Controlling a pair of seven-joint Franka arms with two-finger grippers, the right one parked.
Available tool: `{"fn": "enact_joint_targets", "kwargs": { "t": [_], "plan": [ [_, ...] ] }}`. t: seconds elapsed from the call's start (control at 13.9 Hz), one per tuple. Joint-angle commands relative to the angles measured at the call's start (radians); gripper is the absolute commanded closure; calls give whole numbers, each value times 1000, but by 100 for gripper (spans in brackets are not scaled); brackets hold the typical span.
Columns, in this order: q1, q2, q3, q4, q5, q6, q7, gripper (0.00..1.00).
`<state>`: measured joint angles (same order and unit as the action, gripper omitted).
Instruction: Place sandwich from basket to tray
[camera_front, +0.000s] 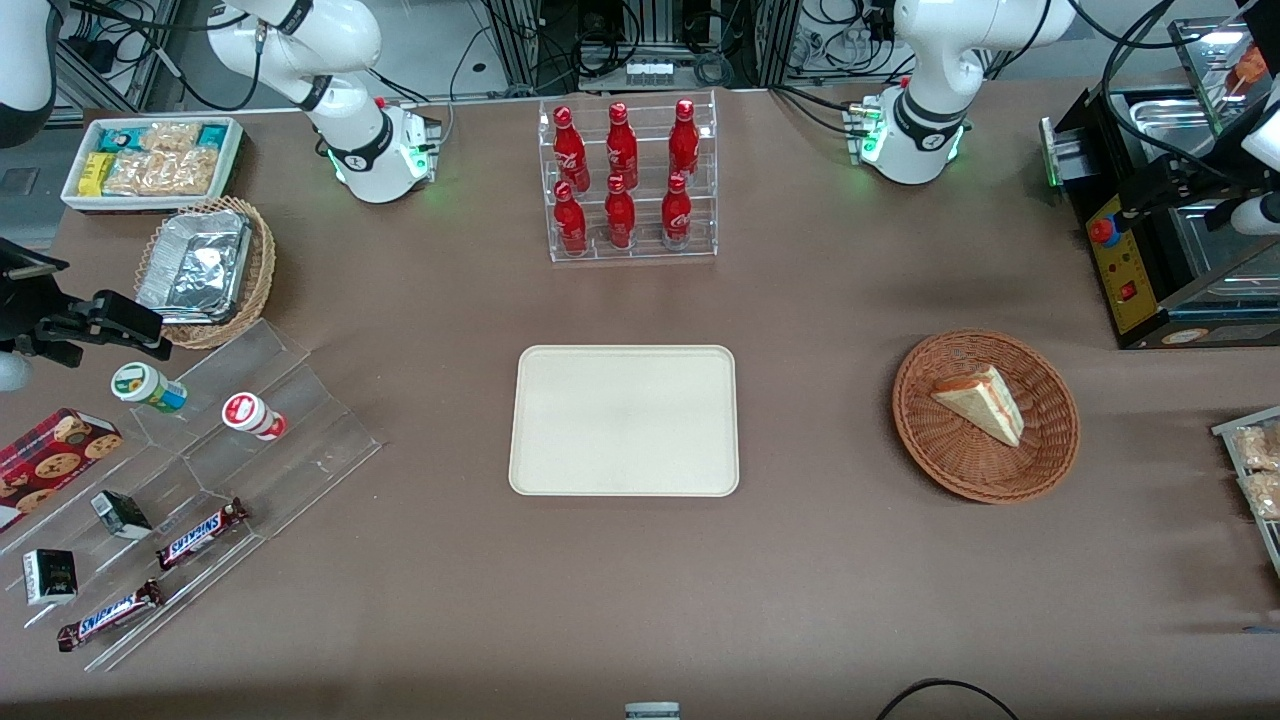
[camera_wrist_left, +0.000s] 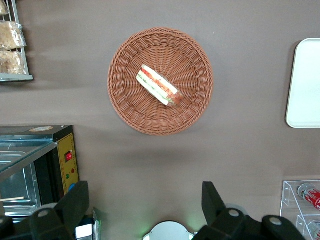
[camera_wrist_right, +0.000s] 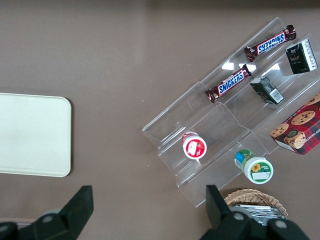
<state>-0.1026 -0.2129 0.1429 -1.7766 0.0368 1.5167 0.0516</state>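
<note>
Gripper hangs high, off the basket's side, jaws wide, empty. Sandwich lies mid-basket; tray bare, well apart. Risks, I'd say: soft wedge squashes or slips if pinched across the slant; fingers could snag the wicker.

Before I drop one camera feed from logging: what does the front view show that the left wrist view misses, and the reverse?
Only the front view: the whole tray and the snack stand with Snickers bars.

Only the left wrist view: the sandwich's red and green filling edge.

Both: the sandwich lying in the basket, and the bottle rack.
</note>
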Motion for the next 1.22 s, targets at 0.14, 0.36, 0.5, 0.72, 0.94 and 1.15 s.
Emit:
{"fn": "enact_joint_targets", "kwargs": {
  "t": [0.14,0.36,0.5,0.72,0.94,1.15],
  "plan": [
    [-11,18,9,31,2,-40,16,0],
    [-20,59,11,31,5,-29,10,0],
    [-17,111,11,26,-4,0,-18,0],
    [-16,187,12,20,-9,48,-171,0],
    [-20,231,12,-4,-9,92,-304,0],
    [-22,231,12,-90,-9,210,-482,0]
  ]
}}
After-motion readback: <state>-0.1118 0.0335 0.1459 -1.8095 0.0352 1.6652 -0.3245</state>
